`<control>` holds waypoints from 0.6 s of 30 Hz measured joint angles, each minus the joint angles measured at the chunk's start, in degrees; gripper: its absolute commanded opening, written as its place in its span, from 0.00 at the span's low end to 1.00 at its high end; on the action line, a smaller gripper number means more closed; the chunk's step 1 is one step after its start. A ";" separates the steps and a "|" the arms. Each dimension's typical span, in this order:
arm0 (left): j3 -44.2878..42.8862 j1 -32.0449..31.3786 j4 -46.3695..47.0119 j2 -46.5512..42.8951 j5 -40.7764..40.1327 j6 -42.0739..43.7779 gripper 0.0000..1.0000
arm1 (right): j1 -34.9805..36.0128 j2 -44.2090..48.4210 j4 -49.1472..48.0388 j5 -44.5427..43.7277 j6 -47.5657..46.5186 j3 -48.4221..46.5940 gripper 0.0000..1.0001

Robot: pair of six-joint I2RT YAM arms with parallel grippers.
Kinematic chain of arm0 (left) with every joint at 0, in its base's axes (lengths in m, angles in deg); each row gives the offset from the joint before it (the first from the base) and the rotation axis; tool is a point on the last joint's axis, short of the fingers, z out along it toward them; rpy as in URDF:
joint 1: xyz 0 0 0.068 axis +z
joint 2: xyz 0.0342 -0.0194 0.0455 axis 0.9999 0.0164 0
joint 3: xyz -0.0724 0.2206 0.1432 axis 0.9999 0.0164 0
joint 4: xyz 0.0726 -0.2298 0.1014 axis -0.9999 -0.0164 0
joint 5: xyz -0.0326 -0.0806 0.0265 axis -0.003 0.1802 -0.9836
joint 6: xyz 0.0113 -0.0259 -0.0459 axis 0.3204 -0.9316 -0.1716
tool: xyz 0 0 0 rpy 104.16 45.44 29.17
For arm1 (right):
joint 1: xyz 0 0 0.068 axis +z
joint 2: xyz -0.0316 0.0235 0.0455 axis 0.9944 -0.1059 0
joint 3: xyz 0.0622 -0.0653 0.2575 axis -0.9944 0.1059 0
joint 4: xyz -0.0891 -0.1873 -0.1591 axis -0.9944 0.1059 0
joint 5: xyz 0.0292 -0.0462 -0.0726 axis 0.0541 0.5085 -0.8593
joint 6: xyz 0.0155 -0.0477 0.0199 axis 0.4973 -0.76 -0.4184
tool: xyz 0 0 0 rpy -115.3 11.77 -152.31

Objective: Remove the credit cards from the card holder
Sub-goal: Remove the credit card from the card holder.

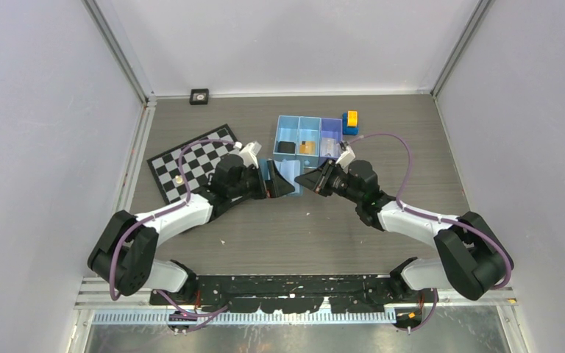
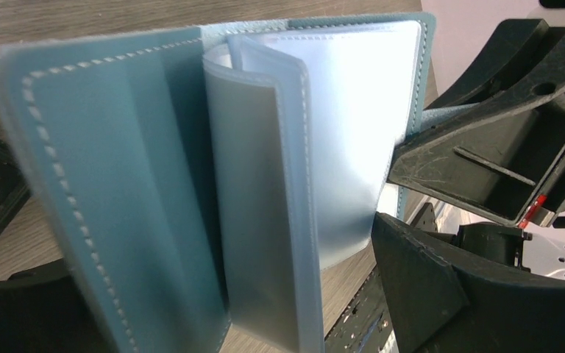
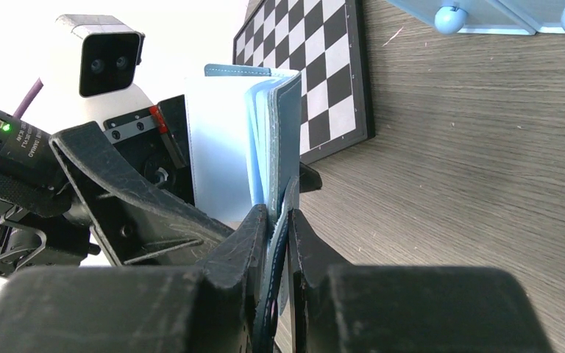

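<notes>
The blue card holder [image 1: 285, 175] is held open in the air between both grippers. In the left wrist view its darker cover [image 2: 118, 184] is on the left and its pale sleeves fan out in the middle. My right gripper [image 1: 310, 180] is shut on the edge of one cover [image 3: 279, 220]. One of its fingers [image 2: 471, 147] shows in the left wrist view. My left gripper [image 1: 274, 187] is open and straddles the holder, with a gap beside the sleeves. One of its fingers [image 3: 118, 198] shows in the right wrist view. I cannot make out any credit cards in the sleeves.
A blue three-compartment tray [image 1: 299, 121] with small items stands just behind the holder. Yellow-and-blue blocks [image 1: 351, 121] sit at its right end. A chessboard [image 1: 191, 165] lies to the left under the left arm. A small black square object [image 1: 199, 95] sits at the back wall.
</notes>
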 measured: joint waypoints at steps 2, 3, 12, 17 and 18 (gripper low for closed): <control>-0.02 -0.46 0.11 0.20 0.31 0.17 1.00 | 0.00 -0.17 -0.26 0.22 0.13 0.00 0.01; -0.07 -0.61 0.15 0.37 0.50 0.22 1.00 | 0.00 -0.42 -0.48 0.31 0.13 0.00 0.00; -0.98 -0.81 0.24 2.34 2.23 0.22 0.83 | 0.11 -1.46 -0.59 0.48 0.13 0.00 0.00; -1.31 -0.85 0.42 2.45 2.82 0.00 0.46 | 0.11 -1.46 -0.55 0.39 0.07 0.00 0.01; -1.42 -0.85 0.33 2.45 2.73 0.13 0.41 | 0.11 -1.46 -0.52 0.17 0.02 0.00 0.02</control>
